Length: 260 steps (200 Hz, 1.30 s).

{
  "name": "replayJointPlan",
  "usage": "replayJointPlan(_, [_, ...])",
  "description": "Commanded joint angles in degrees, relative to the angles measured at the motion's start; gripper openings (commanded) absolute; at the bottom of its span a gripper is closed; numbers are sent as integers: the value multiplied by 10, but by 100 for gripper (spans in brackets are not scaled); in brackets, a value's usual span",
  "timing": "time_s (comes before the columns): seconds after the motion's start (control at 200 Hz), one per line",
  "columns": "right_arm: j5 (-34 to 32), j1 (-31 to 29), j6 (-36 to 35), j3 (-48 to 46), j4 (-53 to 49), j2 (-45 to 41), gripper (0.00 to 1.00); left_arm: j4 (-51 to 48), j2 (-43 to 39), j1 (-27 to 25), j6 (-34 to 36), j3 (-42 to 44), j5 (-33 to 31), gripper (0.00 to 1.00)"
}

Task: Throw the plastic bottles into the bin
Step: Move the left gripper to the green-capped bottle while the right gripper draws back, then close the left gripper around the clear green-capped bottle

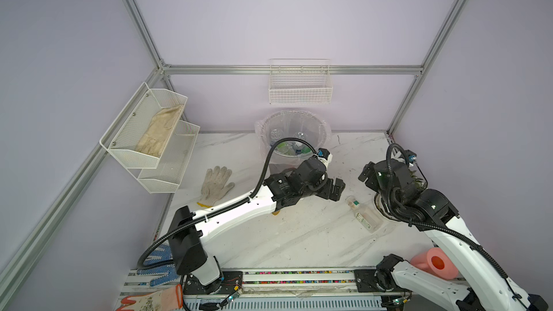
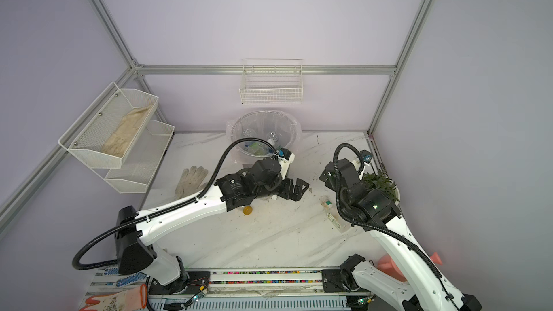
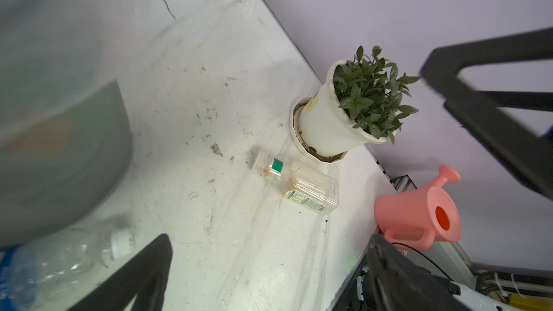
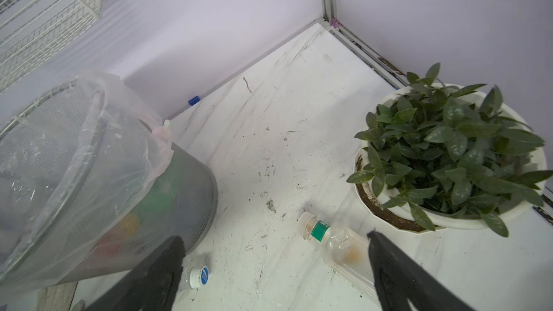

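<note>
Both pincers hang released, nothing in either. The right gripper [image 4: 273,236] hovers over the clear square plastic bottle with the green neck band [image 4: 341,248], which lies flat just beside the white plant pot [image 4: 457,221]. Best bet, I'd say: turn the jaws across its flat body, drop low and keep off the leaves. The left gripper [image 1: 332,191] sits near the grey mesh bin with its clear bag liner [image 4: 185,192]. A clear white-capped bottle [image 4: 199,276] lies at the bin's foot.
</note>
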State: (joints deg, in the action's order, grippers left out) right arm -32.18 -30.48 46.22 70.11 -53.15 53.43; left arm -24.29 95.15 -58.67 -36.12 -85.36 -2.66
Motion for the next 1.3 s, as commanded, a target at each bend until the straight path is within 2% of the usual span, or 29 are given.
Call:
replayJointPlan(0.0, [41,50,2,-7,-17,10,97,64,29,-3,-78,10,41,100])
replayJointPlan(0.16, [116,141,-38,-23,-9,34,97,114,101,-4,-132,3,76,100])
replayJointPlan(0.265, [146,198,-51,-19,-1,24,97,116,151,-11,-148,-27,80,100])
replayJointPlan(0.465, [252,281,-77,-32,27,37,97,113,230,-18,-197,-85,98,100])
replayJointPlan(0.56, [273,299,-81,-46,37,37,97,114,249,-23,-208,-104,97,100])
replayJointPlan(0.92, [285,324,-87,-75,48,27,97,120,301,-42,-228,-178,103,100])
replayJointPlan(1.295, [290,326,-81,-60,45,-12,97,46,391,-59,-228,-289,62,100])
